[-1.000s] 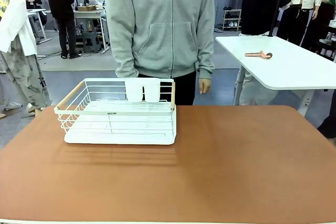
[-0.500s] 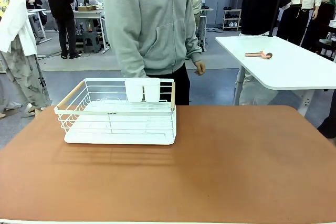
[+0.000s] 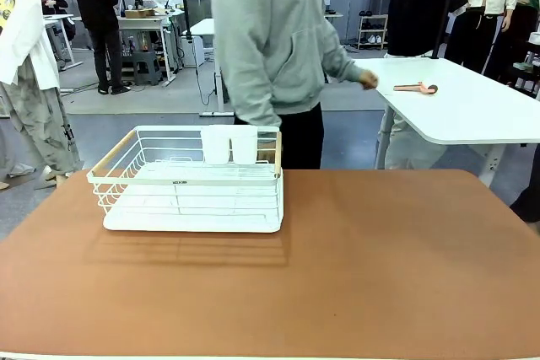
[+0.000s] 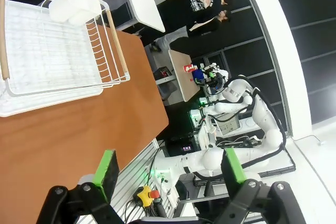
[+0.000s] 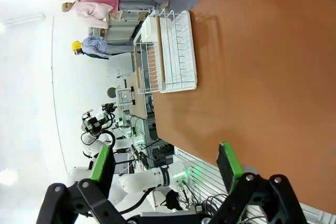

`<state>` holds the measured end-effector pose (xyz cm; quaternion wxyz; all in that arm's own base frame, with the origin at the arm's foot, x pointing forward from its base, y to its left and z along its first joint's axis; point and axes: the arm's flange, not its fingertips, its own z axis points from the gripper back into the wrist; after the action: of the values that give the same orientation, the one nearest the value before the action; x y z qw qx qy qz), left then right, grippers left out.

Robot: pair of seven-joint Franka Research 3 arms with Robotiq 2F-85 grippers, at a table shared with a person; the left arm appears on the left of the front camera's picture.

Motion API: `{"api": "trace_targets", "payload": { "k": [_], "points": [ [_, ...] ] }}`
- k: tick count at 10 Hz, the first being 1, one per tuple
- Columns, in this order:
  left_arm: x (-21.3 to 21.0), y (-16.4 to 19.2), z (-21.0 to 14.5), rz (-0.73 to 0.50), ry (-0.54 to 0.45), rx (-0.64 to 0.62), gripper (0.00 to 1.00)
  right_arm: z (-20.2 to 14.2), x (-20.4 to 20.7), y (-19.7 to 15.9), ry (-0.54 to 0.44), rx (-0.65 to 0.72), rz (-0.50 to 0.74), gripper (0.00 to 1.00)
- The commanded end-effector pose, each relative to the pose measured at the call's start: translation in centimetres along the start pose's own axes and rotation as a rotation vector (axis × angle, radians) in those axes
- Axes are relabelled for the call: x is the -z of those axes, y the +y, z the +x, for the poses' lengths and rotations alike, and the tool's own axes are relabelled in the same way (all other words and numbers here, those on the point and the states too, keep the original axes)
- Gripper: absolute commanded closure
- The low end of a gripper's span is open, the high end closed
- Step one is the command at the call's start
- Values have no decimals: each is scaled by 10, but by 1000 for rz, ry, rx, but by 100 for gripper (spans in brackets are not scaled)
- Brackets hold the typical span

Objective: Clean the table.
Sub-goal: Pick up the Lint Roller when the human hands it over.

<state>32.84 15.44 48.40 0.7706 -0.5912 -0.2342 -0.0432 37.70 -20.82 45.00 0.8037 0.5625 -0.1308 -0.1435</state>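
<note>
The reddish-brown table (image 3: 363, 259) spreads across the front view with a white wire dish rack (image 3: 190, 179) on its far left part. A person in a grey hoodie (image 3: 270, 40) stands behind the table, one hand (image 3: 367, 80) stretched toward a pink utensil (image 3: 415, 88) on the white side table (image 3: 472, 107). In the left wrist view my left gripper (image 4: 169, 166) is open, held above the table's edge with the rack (image 4: 52, 56) ahead. My right gripper (image 5: 165, 165) is open too, nothing between its green pads, with the table (image 5: 262, 77) and rack (image 5: 168, 51) beyond.
The rack carries a white cup holder (image 3: 229, 145) at its back rim and wooden handles. The white side table stands at the back right, off the brown table. Other people and work tables fill the background.
The person has turned and stepped to the right, and the hand has moved from their side to the white table near the pink utensil. Rack unmoved.
</note>
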Motion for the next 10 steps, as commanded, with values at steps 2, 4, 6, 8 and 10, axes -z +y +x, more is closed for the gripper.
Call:
{"api": "trace_targets", "payload": {
  "k": [2, 4, 6, 8, 10],
  "points": [
    [-1, -3, 0, -26, -13, 14, 0, -5, 1, 5, -9, -2, 14, 0],
    [-1, -3, 0, -26, -13, 14, 0, -5, 1, 5, -9, -2, 14, 0],
    [-1, -3, 0, -26, -13, 14, 0, -5, 1, 5, -9, -2, 14, 0],
    [-1, -3, 0, -26, -13, 14, 0, -5, 1, 5, -9, -2, 14, 0],
    [-1, -3, 0, -26, -13, 14, 0, -5, 1, 5, -9, -2, 14, 0]
  ]
}}
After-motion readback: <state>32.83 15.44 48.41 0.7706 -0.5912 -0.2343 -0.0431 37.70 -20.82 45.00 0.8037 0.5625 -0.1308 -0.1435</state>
